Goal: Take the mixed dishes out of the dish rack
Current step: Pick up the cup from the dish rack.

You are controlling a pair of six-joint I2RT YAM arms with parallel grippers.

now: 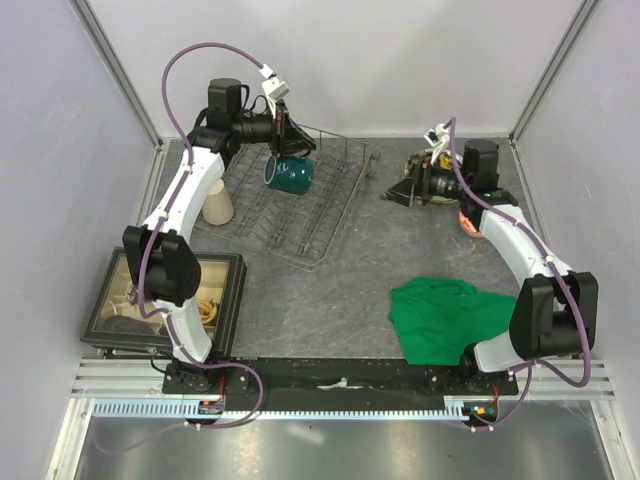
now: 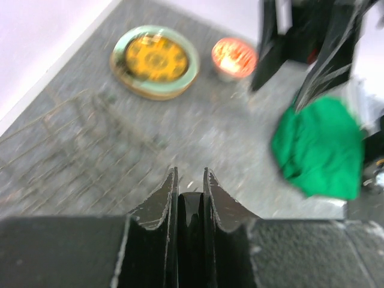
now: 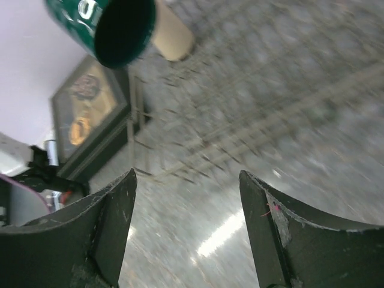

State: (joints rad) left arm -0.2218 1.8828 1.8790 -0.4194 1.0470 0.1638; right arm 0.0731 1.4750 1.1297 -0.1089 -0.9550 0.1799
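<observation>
- Top external view: we are seeing the left gripper clamping the handle of the dark green mug. The mug is hanging tilted over the far left part of the dish rack.
- The tall beige cup is sitting in the left part of the rack, within its wires.
- The right gripper is hovering right of the rack, apart from it.
- A green cloth is lying near and to the right of the rack. A black-framed tray is sitting near and to its left.
- Left wrist view: the claw's fingers are pressing nearly together on a dark glossy handle caught between them.
- The rack is showing as a blur of wires at the left.
- Beyond the rack, the yellow-patterned plate is resting on the pale mint-green plate, with the small red-and-white bowl just beside them. All three are out of the rack.
- Right wrist view: the right claw is standing wide open, holding nothing, and its two fingers are framing the rack's blurred wires.
- We are seeing the mug's dark mouth facing this camera, up above the rack, with the beige cup just behind it.
</observation>
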